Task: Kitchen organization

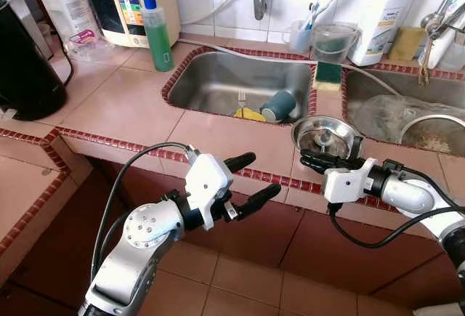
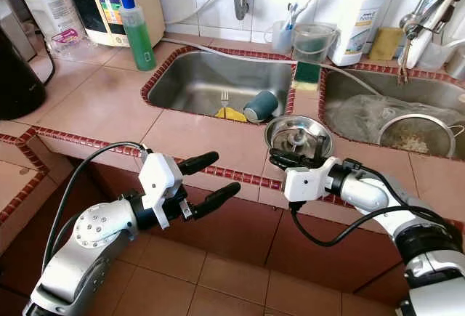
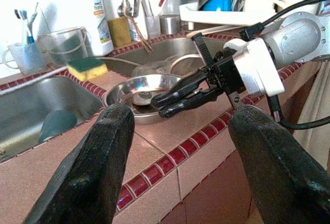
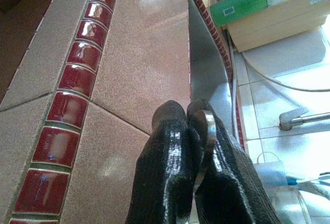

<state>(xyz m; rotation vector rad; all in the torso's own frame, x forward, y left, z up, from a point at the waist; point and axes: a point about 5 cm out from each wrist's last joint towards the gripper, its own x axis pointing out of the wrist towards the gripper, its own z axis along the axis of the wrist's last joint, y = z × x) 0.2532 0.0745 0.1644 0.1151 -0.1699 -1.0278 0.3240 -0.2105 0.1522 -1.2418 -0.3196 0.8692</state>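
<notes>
A shallow steel bowl (image 1: 327, 134) sits on the tiled counter (image 1: 131, 105) between the two sinks. My right gripper (image 1: 311, 160) is shut on a small metal utensil at the bowl; in the right wrist view its black fingers (image 4: 170, 131) pinch the thin metal edge (image 4: 209, 126). My left gripper (image 1: 263, 174) hangs open in front of the counter's red-tiled edge, below and left of the bowl, holding nothing. The left wrist view looks between its fingers at the bowl (image 3: 144, 87) and the right gripper (image 3: 162, 105).
The left sink (image 1: 211, 83) holds a teal cup (image 1: 280, 105), a fork (image 1: 241, 99) and something yellow. A sponge (image 1: 327, 74) lies on the divider. A strainer (image 1: 436, 131) sits in the right sink. A green bottle (image 1: 156, 33) and a black kettle (image 1: 25, 62) stand at left.
</notes>
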